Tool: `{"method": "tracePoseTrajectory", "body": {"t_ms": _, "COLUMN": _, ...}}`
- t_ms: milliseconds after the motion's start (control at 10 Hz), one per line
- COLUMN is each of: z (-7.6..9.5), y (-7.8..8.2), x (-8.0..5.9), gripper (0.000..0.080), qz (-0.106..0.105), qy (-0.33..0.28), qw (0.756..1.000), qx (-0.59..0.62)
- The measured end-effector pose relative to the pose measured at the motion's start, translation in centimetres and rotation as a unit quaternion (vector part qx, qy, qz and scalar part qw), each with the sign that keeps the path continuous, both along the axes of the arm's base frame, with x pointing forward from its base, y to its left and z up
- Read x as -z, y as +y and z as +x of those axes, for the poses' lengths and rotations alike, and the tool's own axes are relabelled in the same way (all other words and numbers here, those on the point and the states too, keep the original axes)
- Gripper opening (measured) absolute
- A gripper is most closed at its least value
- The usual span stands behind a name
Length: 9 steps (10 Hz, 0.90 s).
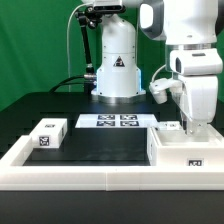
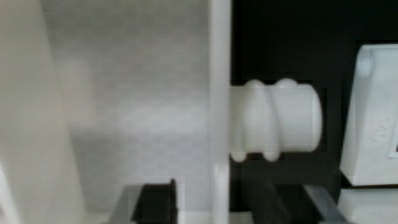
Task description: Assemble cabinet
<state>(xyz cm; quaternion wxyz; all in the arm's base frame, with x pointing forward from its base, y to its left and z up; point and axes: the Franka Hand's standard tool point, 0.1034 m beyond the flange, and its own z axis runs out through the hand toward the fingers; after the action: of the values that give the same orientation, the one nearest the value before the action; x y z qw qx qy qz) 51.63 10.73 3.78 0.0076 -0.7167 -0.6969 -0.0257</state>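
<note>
The large white cabinet body (image 1: 182, 148) stands at the exterior view's right, against the low white border frame (image 1: 100, 176). My gripper (image 1: 196, 126) reaches down onto its far edge, with the fingertips hidden there. In the wrist view the gripper (image 2: 224, 198) straddles a thin upright white wall (image 2: 221, 90) of the body. One dark finger (image 2: 157, 204) stands a little off the wall, the other (image 2: 288, 204) is close on its far side, and the jaws are opening. A ribbed white round stub (image 2: 278, 120) sticks out beside the wall. A smaller tagged white block (image 1: 48, 134) lies at the left.
The marker board (image 1: 120, 121) lies flat in the middle, in front of the arm's white base (image 1: 117, 70). Another tagged white piece (image 2: 377, 120) shows at the wrist view's edge. A green backdrop stands behind the black table.
</note>
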Motion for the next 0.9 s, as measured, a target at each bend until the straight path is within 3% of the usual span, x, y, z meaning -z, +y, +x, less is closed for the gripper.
{"method": "tracePoseTrajectory", "body": {"t_ms": 100, "z": 0.0, "y": 0.0, "x": 0.0, "gripper": 0.0500, "qz": 0.000, "qy": 0.000, "qw": 1.000, "qx": 0.000}}
{"method": "tracePoseTrajectory", "body": {"t_ms": 200, "z": 0.0, "y": 0.0, "x": 0.0, "gripper": 0.0500, "qz": 0.000, "qy": 0.000, "qw": 1.000, "qx": 0.000}}
{"method": "tracePoseTrajectory", "body": {"t_ms": 300, "z": 0.0, "y": 0.0, "x": 0.0, "gripper": 0.0682, "qz": 0.000, "qy": 0.000, "qw": 1.000, "qx": 0.000}}
{"method": "tracePoseTrajectory", "body": {"t_ms": 400, "z": 0.0, "y": 0.0, "x": 0.0, "gripper": 0.0762, "qz": 0.000, "qy": 0.000, "qw": 1.000, "qx": 0.000}}
{"method": "tracePoseTrajectory", "body": {"t_ms": 700, "z": 0.0, "y": -0.1, "x": 0.1, "gripper": 0.0797, "qz": 0.000, "qy": 0.001, "qw": 1.000, "qx": 0.001}}
{"method": "tracePoseTrajectory", "body": {"t_ms": 900, "z": -0.3, "y": 0.2, "x": -1.2, "gripper": 0.0796, "qz": -0.001, "qy": -0.006, "qw": 1.000, "qx": 0.007}}
